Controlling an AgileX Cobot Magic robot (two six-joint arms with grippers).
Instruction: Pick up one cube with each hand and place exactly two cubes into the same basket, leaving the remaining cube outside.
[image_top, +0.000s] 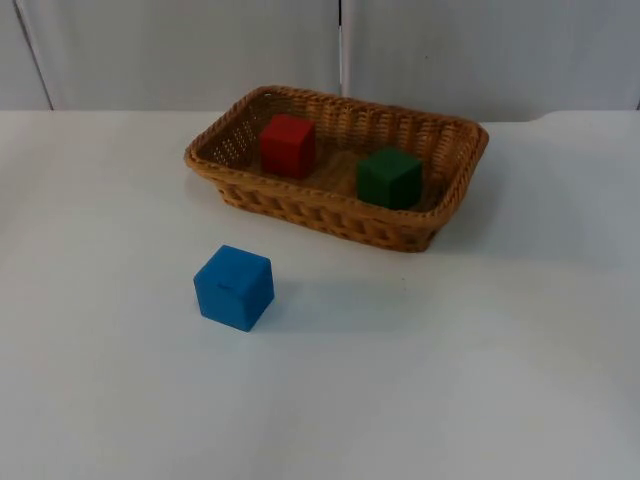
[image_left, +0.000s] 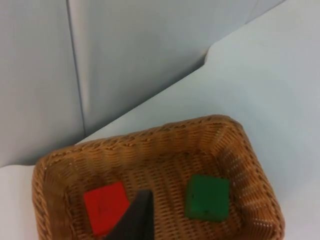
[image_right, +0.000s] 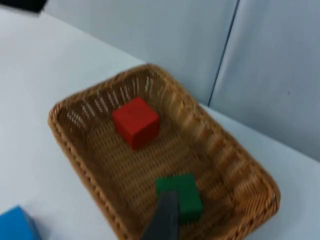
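With the red cube (image_top: 288, 145) and green cube (image_top: 390, 178) resting apart inside the wicker basket (image_top: 300, 205), the blue cube (image_top: 234, 287) sat outside on the table (image_top: 480, 360). Both arms looked down over the basket; a clean upward retreat seemed best. Left gripper (image_left: 135, 222) and right gripper (image_right: 165, 220) aperture could not be told.

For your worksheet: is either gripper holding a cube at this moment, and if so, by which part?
Nothing is held. The red cube and green cube lie free in the basket; the blue cube sits alone on the table.
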